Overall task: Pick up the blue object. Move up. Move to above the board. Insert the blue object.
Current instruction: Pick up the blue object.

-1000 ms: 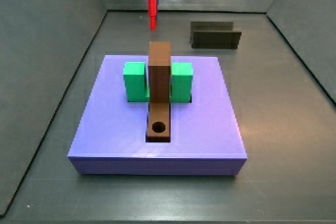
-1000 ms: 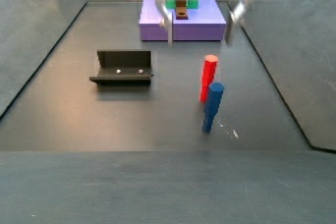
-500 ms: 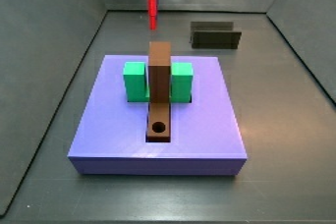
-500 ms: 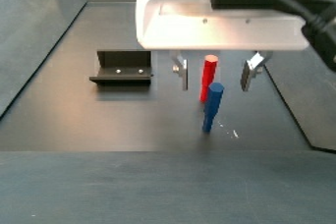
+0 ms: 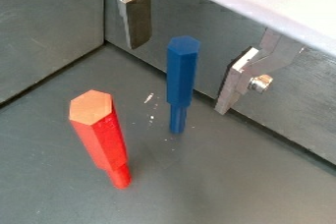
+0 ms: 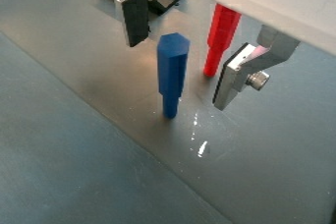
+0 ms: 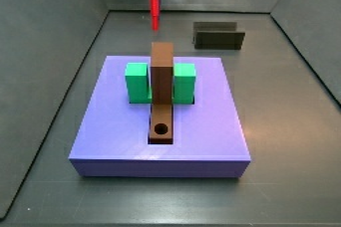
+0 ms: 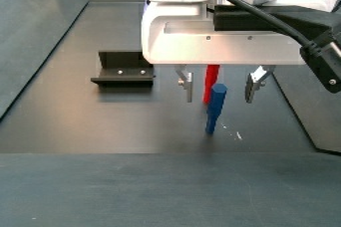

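1. Descending since the earlier frames, the end effector [image 8: 217, 84] is now straddling the blue object [image 8: 214, 109], fingers spread wide and gripping nothing.
2. Between the fingers [image 6: 136, 17], the blue object [image 6: 171, 74] is standing upright on the worktop [image 5: 250, 174], its long axis vertical.
3. Just beyond it, the red stick [image 5: 102, 135] is standing.
4. Well away, the board [image 7: 162, 87] is waiting.

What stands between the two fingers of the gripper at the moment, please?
The blue object stands upright between the open gripper's fingers, untouched on either side, in both wrist views. The red stick stands just outside that gap.
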